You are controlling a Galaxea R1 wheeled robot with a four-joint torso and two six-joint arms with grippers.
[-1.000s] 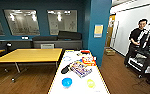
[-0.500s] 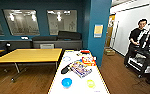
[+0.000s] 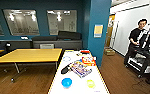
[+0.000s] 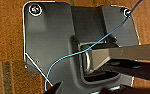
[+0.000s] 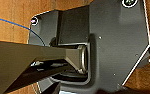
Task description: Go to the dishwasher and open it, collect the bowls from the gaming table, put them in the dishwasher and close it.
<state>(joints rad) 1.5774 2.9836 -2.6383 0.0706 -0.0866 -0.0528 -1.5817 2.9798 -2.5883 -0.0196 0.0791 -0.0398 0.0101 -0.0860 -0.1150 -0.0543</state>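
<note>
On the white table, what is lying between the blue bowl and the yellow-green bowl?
Nothing: in the head view, the blue bowl and the yellow-green bowl sit apart, with bare white top of the gaming table between them.

2 bowls on the white bench (image 3: 101,82): 1 blue bowl (image 3: 66,82), 1 yellow-green bowl (image 3: 90,83). 1 magazine (image 3: 80,68), 1 red packet (image 3: 88,60), 1 dark object (image 3: 65,69). 2 yellow wooden tables (image 3: 28,55). 1 person (image 3: 136,42). 1 cardboard box (image 3: 109,51).

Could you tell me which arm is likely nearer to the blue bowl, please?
Left, probably: the blue bowl lies left of the head view's middle, the left arm's side. Both wrists hang over wooden floor, not yet at the table.
</note>
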